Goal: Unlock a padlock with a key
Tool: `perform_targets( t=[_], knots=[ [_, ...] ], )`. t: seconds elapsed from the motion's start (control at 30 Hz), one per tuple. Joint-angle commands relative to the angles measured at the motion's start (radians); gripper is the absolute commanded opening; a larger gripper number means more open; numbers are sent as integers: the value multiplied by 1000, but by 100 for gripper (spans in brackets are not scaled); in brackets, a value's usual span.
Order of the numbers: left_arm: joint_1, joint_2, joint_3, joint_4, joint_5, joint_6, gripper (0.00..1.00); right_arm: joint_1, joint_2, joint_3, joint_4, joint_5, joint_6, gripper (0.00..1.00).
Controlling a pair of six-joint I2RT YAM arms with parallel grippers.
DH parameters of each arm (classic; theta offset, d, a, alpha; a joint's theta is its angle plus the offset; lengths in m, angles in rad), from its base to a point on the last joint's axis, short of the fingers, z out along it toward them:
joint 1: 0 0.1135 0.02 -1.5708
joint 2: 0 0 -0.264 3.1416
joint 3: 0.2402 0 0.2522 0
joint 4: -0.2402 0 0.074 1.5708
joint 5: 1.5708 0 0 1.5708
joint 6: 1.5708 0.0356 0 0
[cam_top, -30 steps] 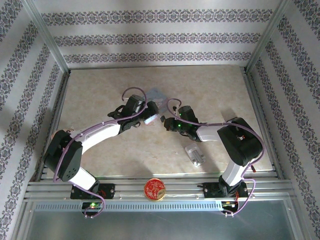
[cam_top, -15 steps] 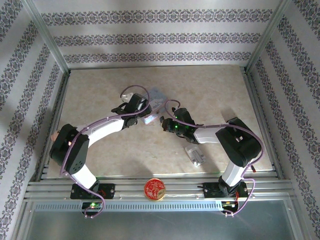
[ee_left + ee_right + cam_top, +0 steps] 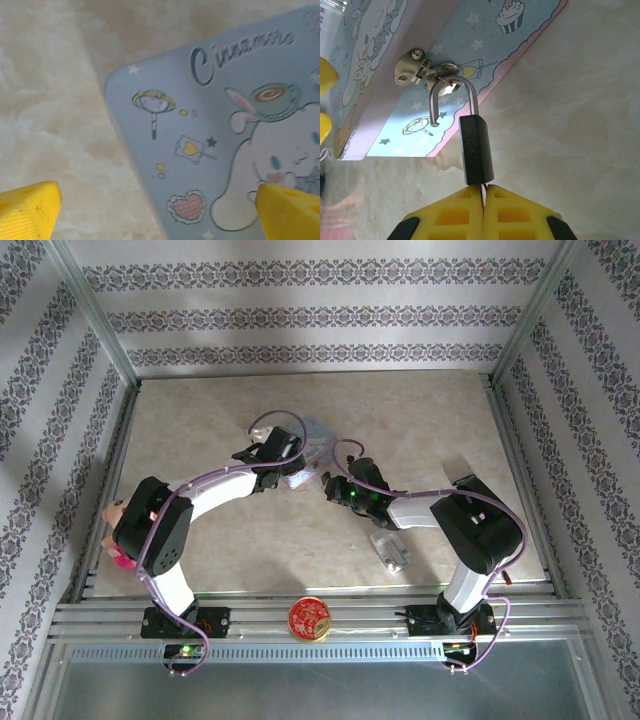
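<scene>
Padlock sits right at the tips of the right fingers, and those yellow fingers are pressed together on a thin sliver, the key, which runs up into the bottom of the lock body. From there the dark body stands straight away from the fingertips, its long axis in line with them. The silvery shackle loops through the hasp on the edge of the pale blue tin. One shackle leg ends free beside the body, so it looks to me already popped. The right arm is the near one, and any turn or pull runs along that same line. Over on the other side, the left fingers are spread wide above a corner of the tin's lid, holding nothing. Marbled worktop lies beneath it all.
</scene>
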Motion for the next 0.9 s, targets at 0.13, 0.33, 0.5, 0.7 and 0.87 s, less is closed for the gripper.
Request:
perform_targets(
  t=[0.13, 0.33, 0.5, 0.7, 0.87],
  knots=[
    [10, 37, 21, -92, 12, 4, 99, 14, 6, -7, 67, 34, 25, 0],
    [10, 38, 11, -93, 22, -3, 99, 21, 3, -12, 85, 57, 41, 0],
    [11, 38, 14, -92, 24, 1, 99, 21, 0, -16, 102, 68, 53, 0],
    [10, 41, 16, -89, 31, 1, 99, 21, 7, -36, 155, 80, 93, 0],
    [11, 43, 14, -87, 38, -3, 99, 20, 33, -44, 223, 63, 132, 0]
  ],
)
